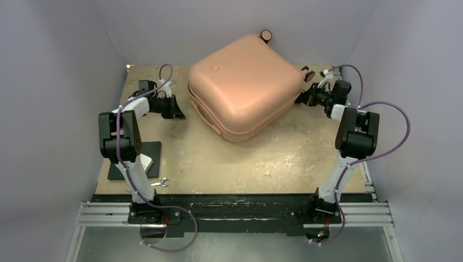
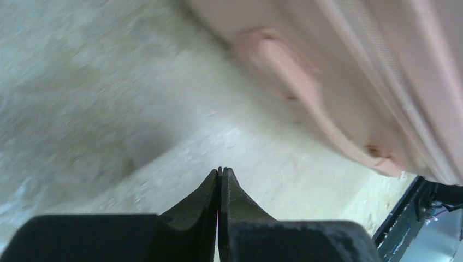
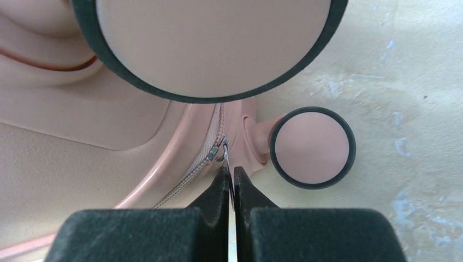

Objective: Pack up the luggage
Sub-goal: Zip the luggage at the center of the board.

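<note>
Right wrist view: the right gripper [image 3: 230, 176] pinches the zipper pull [image 3: 224, 155] of the luggage [image 3: 76, 131] just ahead. Tugged off the track's line, that thin tab could slip free. The left gripper [image 2: 219, 176] is pressed together, empty, with the luggage ahead-right.

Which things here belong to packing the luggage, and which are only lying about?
For the job:
- luggage, closed
- its zipper pull, pinched in the right pincer
- left pincer, shut on nothing, beside the luggage

Lying about:
- flat black pad by the left arm
- wrench near the table's front edge
</note>
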Motion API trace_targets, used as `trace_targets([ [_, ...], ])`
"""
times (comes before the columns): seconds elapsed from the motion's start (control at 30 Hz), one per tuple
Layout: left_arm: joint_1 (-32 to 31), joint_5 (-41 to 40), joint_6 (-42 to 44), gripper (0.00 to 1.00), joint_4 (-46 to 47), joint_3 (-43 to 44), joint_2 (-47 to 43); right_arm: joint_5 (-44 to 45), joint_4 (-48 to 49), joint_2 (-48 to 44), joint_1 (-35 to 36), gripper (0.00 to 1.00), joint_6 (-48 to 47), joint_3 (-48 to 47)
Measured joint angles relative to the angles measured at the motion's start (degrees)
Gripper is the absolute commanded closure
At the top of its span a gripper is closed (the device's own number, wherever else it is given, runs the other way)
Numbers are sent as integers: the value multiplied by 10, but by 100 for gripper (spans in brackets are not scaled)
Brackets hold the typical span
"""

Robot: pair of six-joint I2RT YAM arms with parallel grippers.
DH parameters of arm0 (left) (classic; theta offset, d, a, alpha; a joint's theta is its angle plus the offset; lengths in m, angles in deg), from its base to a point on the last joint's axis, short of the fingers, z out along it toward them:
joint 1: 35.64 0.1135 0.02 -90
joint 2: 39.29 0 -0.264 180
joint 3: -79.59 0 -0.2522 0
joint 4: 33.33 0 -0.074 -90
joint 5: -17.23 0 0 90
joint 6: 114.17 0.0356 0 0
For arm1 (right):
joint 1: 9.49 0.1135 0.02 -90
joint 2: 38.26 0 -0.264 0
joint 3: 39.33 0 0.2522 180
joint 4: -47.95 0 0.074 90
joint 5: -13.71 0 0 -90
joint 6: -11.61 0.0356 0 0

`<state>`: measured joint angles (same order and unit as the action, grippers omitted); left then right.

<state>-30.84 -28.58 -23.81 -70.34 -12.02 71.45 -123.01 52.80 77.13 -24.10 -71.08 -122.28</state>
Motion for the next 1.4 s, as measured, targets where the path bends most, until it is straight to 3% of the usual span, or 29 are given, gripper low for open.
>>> trace_targets([
  [0.27, 35, -39, 25, 100, -46, -2, 13, 20, 3, 6, -7, 100, -6, -17],
  [0.33, 38, -37, 25, 84, -53, -1, 13, 20, -4, 6, -8, 100, -9, -21],
  [0.57, 57, -33, 23, 45, -82, 17, -6, 25, -30, -11, 0, 100, -73, -12],
  [0.87, 49, -51, -1, 14, -78, 137, -118, 78, -60, -84, 35, 100, -153, 48],
  [1.03, -40, -117, 10, 2, -77, 231, -147, 96, -72, -112, 60, 100, -169, 73],
  [1.23, -223, -160, 33, 1, -103, 313, -120, 106, -95, -155, 122, 100, -190, 112],
  [1.4, -295, -182, 44, 1, -118, 382, -66, 63, -118, -191, 189, 100, -217, 149],
])
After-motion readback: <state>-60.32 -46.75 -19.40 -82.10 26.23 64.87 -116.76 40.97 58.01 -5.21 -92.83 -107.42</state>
